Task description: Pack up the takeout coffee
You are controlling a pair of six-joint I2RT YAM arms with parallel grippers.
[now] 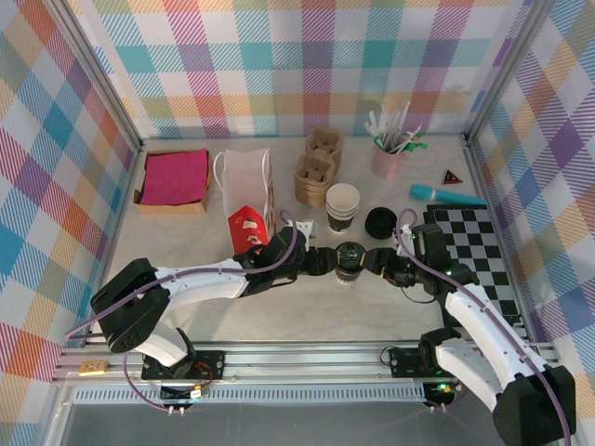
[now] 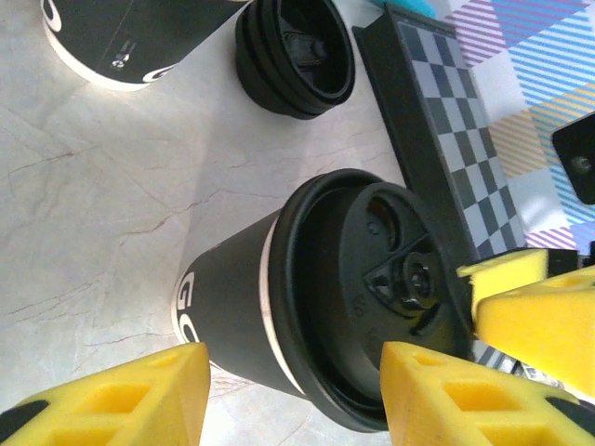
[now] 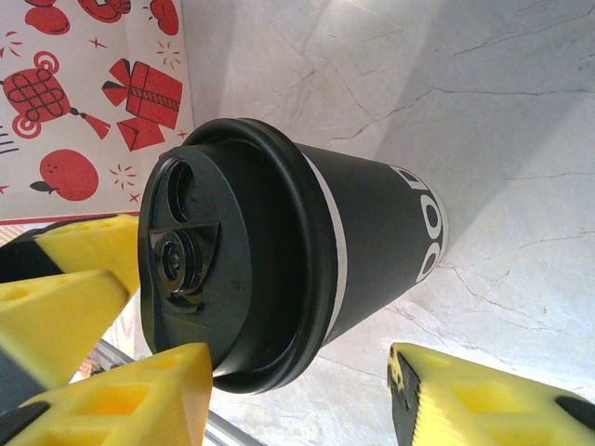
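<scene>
The takeout coffee (image 1: 350, 261), a dark paper cup with a thin white band under its round black lid, stands upright on the marble table. My left gripper (image 1: 327, 260) is at its left side and my right gripper (image 1: 372, 261) at its right. In the left wrist view the cup (image 2: 279, 307) sits between the yellow fingers (image 2: 121, 400); the left gripper (image 2: 296, 372) is open, with a gap on the body side. In the right wrist view the cup (image 3: 307, 242) lies between the spread pads (image 3: 483, 404); the right gripper (image 3: 297, 367) is open.
A second cup (image 1: 342, 206) and loose black lids (image 1: 380, 223) stand just behind. A white bag (image 1: 244, 181) with red print lies to the back left, cardboard carriers (image 1: 319, 167) behind. A checkered board (image 1: 469, 246) lies right, a pink holder of stirrers (image 1: 390, 153) at the back.
</scene>
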